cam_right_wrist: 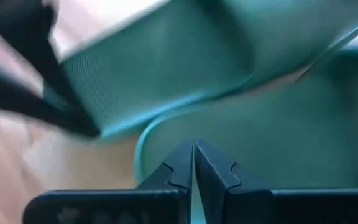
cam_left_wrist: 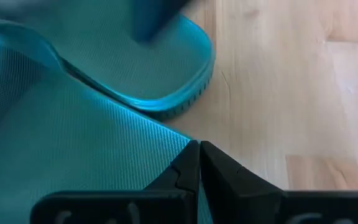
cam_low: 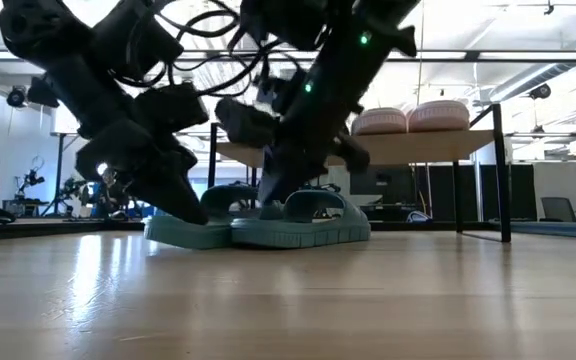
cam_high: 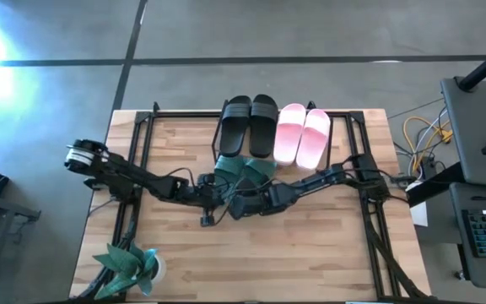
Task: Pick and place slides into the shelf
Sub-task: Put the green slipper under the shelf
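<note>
Two teal-green slides point(cam_low: 193, 232) point(cam_low: 303, 225) lie side by side, soles flat on the table, just in front of the shelf point(cam_low: 438, 147). They also show in the high view point(cam_high: 245, 169). On top of the shelf's plank lie a black pair point(cam_high: 247, 122) and a light pink pair point(cam_high: 302, 135). My left gripper point(cam_left_wrist: 199, 146) is shut and comes down at a slant from the left onto the left teal slide. My right gripper point(cam_right_wrist: 194, 146) is shut and comes down from the right onto the right teal slide. My left gripper has its shut fingertips against the edge of the left teal slide's footbed. Nothing is between the fingers. They slant down from the table's left. The slide stays flat on the table. My right gripper points its shut fingertips down at a slant onto the right teal slide's footbed point(cam_right_wrist: 241, 162), just inside its curved rim point(cam_right_wrist: 143, 140). Nothing is pinched. In the low view the fingers point(cam_low: 278, 185) reach the slide behind its strap point(cam_low: 318, 205), and the slide lies flat.
The two arms meet close together at the table's middle point(cam_high: 226, 198). A teal-green potted plant point(cam_high: 129, 266) stands at the near left corner. The shelf's thin black legs point(cam_low: 501, 180) stand behind the slides. Bare wood lies toward the near edge point(cam_high: 294, 262).
</note>
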Controlling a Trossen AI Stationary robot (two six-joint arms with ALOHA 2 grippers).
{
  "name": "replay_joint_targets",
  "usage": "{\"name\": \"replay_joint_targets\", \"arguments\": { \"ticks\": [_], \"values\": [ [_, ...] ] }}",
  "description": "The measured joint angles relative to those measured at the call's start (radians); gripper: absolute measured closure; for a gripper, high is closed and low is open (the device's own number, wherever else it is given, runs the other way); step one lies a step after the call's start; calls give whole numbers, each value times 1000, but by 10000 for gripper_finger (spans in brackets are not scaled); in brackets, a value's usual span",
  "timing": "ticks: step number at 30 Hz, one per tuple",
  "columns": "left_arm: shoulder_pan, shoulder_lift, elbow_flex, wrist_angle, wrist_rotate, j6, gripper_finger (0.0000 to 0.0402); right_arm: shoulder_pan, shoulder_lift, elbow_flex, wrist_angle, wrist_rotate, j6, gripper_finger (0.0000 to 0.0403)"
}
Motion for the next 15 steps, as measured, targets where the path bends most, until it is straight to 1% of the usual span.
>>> {"name": "replay_joint_targets", "arguments": {
  "ticks": [3, 9, 15],
  "values": [
    [8, 12, 2, 34, 0, 28, 402, 2, 40, 0, 12, -59, 4, 392],
    [27, -15, 2, 40, -34, 58, 402, 26, 61, 1, 12, -65, 32, 392],
    [56, -19, 4, 49, -30, 95, 402, 62, 57, 4, -103, -59, 106, 392]
  ]
}}
